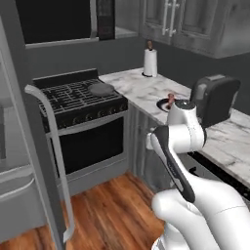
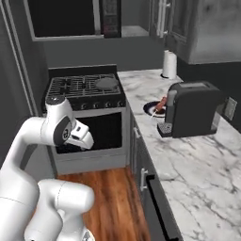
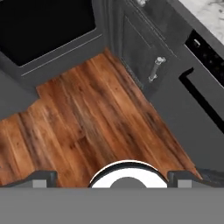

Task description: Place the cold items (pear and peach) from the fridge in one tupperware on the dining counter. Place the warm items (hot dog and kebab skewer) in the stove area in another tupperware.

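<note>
While gripper (image 3: 112, 177) hangs wide open and empty over floor (image 3: 87, 127), coffee machine (image 2: 190, 114) half-hides plated hot dog (image 2: 161, 103).

I stand in a home kitchen: a black gas stove (image 1: 80, 105) with an oven below, a marble counter (image 2: 197, 155) carrying a coffee machine (image 2: 190, 115) and a paper towel roll (image 1: 150, 62), dark cabinets (image 3: 146, 57), wooden floor (image 3: 87, 127).
</note>
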